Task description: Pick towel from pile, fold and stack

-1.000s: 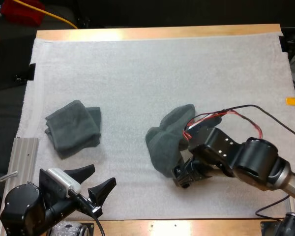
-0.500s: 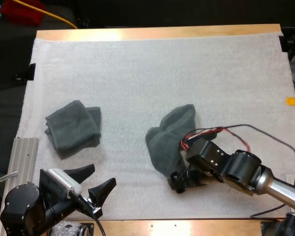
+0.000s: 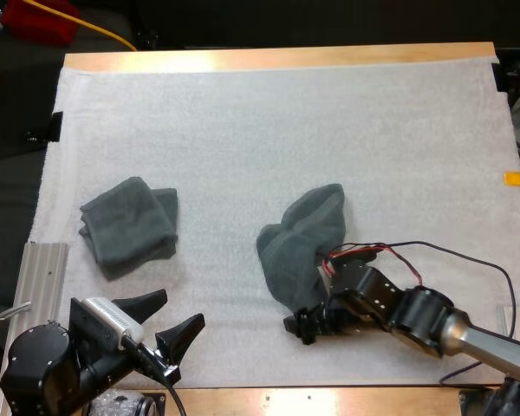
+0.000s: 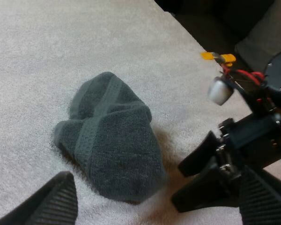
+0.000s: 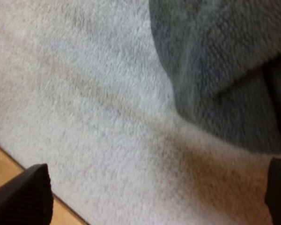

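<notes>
White mat [image 3: 277, 130] over wooden table [image 3: 277, 59], dark space [image 3: 329, 22] beyond.

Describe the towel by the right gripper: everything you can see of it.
The towel is dark grey-green, soft terry-like cloth with a flat woven band across it. It lies crumpled in a long lump on the white mat, right of centre. The right gripper, open, sits at the towel's near end without gripping it.

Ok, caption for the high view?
Open right tool at the crumpled towel's near end; second towel lies apart to the left on the mat.
</notes>
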